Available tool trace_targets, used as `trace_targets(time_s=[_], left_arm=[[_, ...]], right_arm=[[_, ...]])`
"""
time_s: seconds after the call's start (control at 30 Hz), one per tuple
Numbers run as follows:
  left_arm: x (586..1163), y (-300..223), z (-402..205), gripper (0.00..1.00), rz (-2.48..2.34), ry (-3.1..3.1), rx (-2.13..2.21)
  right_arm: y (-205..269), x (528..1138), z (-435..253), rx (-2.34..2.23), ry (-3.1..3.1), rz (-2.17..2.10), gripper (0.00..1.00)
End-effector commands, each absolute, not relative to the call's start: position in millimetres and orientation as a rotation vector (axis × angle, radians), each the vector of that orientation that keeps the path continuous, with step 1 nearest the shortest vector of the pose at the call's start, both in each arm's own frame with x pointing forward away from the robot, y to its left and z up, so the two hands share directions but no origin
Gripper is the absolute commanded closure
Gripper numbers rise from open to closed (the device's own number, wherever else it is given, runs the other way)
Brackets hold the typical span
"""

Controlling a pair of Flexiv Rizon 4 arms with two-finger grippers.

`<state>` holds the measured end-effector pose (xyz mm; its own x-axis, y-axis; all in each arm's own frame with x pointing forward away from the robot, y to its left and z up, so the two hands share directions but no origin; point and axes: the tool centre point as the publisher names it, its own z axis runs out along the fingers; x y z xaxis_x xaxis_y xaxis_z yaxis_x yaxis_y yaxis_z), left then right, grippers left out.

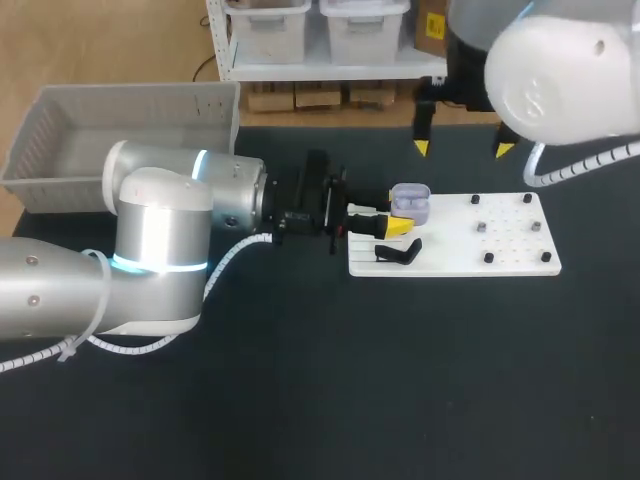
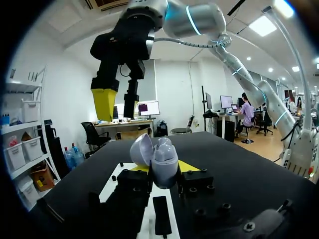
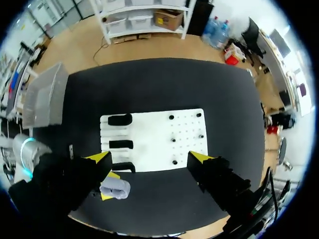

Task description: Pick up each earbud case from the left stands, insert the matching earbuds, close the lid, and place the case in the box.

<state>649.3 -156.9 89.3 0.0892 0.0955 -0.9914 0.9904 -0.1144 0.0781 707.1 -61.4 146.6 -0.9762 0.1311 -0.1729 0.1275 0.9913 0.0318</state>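
Observation:
A lilac earbud case with its lid up is clamped between the yellow-tipped fingers of my left gripper, at the left end of the white board. In the left wrist view the case stands upright in my left gripper, lid tipped back. My right gripper hangs open above the board's far edge, holding nothing; it also shows high over the case as the right gripper. Seen from the right gripper, the case lies below and beside one finger.
A grey slatted basket stands at the back left. The board carries black stands at its left end and several small dark pegs on its right half. Dark tabletop lies open in front of the board.

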Motion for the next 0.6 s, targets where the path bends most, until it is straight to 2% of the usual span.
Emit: trace_targets(time_s=[0.03, 0.6], left_arm=[[647.9, -156.6, 88.7, 1.0, -1.172, 1.164, 1.4], [647.9, -156.6, 88.7, 1.0, -1.172, 1.164, 1.4]], right_arm=[[-62.3, 710.3, 134.3, 0.215, 2.954, 0.03, 0.0], [-53.1, 690.4, 107.3, 0.071, 3.06, 0.007, 0.0]])
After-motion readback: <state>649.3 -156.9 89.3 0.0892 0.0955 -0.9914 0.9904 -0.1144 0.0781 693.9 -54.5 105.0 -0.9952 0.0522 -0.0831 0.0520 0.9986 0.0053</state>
